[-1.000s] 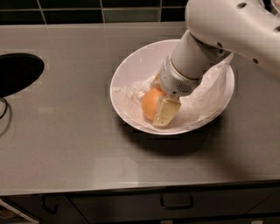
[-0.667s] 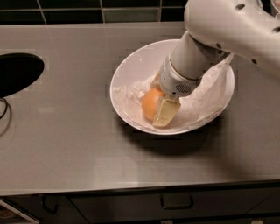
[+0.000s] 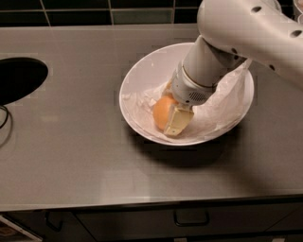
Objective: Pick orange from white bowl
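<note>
The white bowl [image 3: 142, 71] sits on the grey counter, right of centre. Crumpled white paper [image 3: 222, 108] lines its bottom and right side. The orange [image 3: 162, 112] lies in the bowl's lower left part. My gripper [image 3: 169, 113] reaches down into the bowl from the upper right on the white arm. Its cream-coloured finger [image 3: 178, 122] presses against the orange's right side, and the other finger is hidden behind the fruit. The gripper is closing around the orange, which still rests low in the bowl.
The grey counter [image 3: 71, 142] stretches left and front of the bowl. A dark oval opening [image 3: 19, 78] is at the far left. Dark tiles [image 3: 94, 12] run along the back. A drawer handle [image 3: 191, 218] sits below the front edge.
</note>
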Controlling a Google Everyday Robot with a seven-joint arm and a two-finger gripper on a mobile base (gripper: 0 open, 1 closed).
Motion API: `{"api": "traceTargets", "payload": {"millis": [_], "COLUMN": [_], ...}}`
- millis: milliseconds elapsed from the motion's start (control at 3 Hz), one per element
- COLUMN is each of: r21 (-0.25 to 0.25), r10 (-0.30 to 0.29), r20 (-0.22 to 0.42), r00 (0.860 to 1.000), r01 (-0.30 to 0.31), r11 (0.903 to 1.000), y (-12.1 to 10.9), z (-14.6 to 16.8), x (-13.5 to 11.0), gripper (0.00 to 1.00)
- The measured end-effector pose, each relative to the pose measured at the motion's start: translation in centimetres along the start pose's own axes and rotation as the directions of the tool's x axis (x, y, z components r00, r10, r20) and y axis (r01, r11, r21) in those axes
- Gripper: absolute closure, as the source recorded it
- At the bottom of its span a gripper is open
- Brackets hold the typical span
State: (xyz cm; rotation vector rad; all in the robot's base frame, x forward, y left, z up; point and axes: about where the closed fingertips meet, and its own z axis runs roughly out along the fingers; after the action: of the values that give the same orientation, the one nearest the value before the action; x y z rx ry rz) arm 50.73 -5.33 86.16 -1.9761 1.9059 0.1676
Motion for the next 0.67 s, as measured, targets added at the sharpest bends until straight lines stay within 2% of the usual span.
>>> {"api": "traceTargets", "payload": {"millis": [667], "r21": [0.004], "r10": [0.0], "r20": [0.002], "r00": [1.0], "r01": [0.0], "r11": [1.0], "y": [0.01], "z": [-0.18], "x": [-0.03], "gripper": [0.99]}}
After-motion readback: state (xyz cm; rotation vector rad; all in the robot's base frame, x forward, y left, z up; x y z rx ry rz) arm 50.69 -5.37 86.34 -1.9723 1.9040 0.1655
